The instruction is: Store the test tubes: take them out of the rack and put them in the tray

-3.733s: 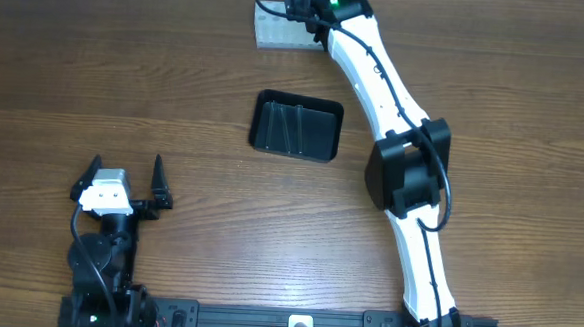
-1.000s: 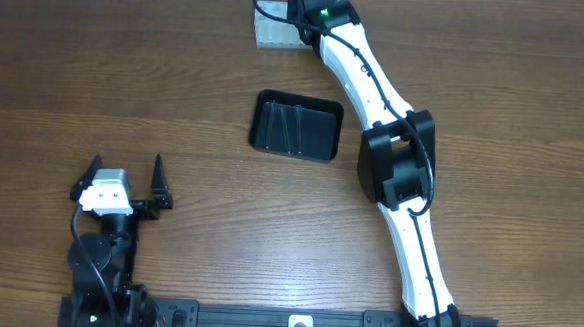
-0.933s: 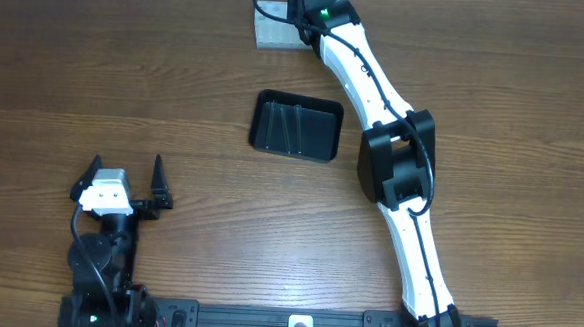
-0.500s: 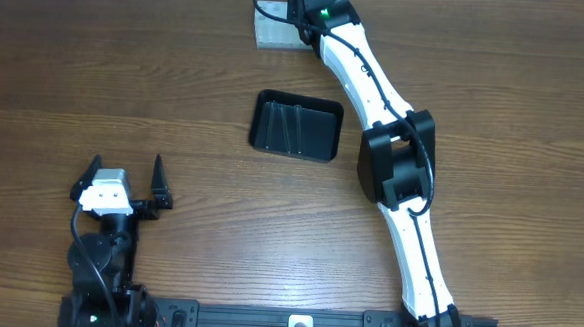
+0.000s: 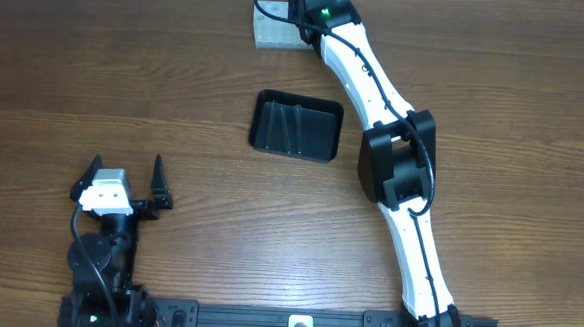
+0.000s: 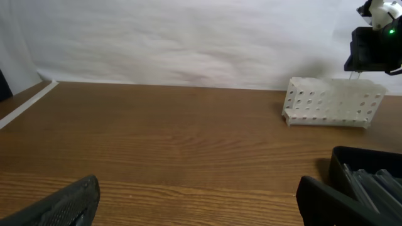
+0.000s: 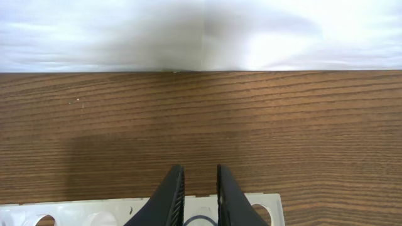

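Gripping a test tube (image 7: 200, 220) at its rim, the R gripper (image 7: 198, 168) sits over the white rack (image 5: 274, 30). The rack stands past the tray's far side, apart from it. R fingers (image 7: 171, 191) are pinched close w/ only a narrow gap btwn them, and the tube's round rim sits in that gap. In the L wrist view a thin clear line runs from that gripper down to the rack top, so the tube stands in the rack, not lifted out. Can't make out the rest of its length.

The black tray (image 5: 258, 122) lies flat on the wooden table (image 5: 495, 114). Several stored tubes (image 5: 294, 129) lie side by side on its floor. The R arm (image 5: 397, 169) runs from its base past the tray's right side, then on beyond the tray to the rack.

The L gripper (image 5: 127, 161) is well apart from the tray, off its near-left corner and close to its own base. Its fingers are spread wide w/ nothing btwn them.

In the L wrist view the rack stands upright beyond the tray, w/ rows of round holes in its side face. A white wall (image 6: 188, 37) rises past the tray's far side, behind the rack.
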You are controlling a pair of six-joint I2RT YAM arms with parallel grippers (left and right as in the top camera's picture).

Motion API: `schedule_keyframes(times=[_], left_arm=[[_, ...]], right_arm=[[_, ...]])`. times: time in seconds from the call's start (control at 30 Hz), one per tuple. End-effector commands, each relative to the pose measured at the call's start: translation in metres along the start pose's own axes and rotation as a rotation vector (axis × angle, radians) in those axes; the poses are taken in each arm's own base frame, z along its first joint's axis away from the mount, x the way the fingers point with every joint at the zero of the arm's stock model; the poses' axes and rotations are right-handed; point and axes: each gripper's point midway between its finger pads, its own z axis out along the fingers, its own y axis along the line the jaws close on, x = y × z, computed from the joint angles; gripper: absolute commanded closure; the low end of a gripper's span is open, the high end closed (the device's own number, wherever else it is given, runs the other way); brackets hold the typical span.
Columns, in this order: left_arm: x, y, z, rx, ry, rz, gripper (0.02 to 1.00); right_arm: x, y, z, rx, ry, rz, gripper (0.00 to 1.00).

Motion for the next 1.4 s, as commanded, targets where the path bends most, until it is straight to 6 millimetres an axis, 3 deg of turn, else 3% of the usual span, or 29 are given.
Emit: schedule_keyframes(times=[0.03,0.3,0.73,1.07,1.2,1.4], left_arm=[[0.001,-0.001,0.0,0.009,0.0,0.015,0.02],[0.001,-0.001,0.0,0.009,0.0,0.015,0.02],[0.001,-0.001,0.0,0.009,0.0,0.015,0.023],[0.001,-0.001,0.0,0.009,0.0,0.015,0.02],[0.001,-0.001,0.0,0.009,0.0,0.015,0.02],[0.001,-0.001,0.0,0.009,0.0,0.015,0.02]], right_arm=[[0.002,0.006,-0.001,-0.011,0.004,0.002,0.884],[-0.022,0.008,-0.024,-0.028,-0.038,0.015,0.879],[-0.071,0.009,-0.083,-0.063,-0.123,0.039,0.875],[-0.094,0.013,-0.128,-0.091,-0.158,0.041,0.873],[-0.091,0.011,-0.145,-0.089,-0.129,0.025,0.877],[-0.054,0.005,-0.161,-0.064,0.028,0.033,0.871]])
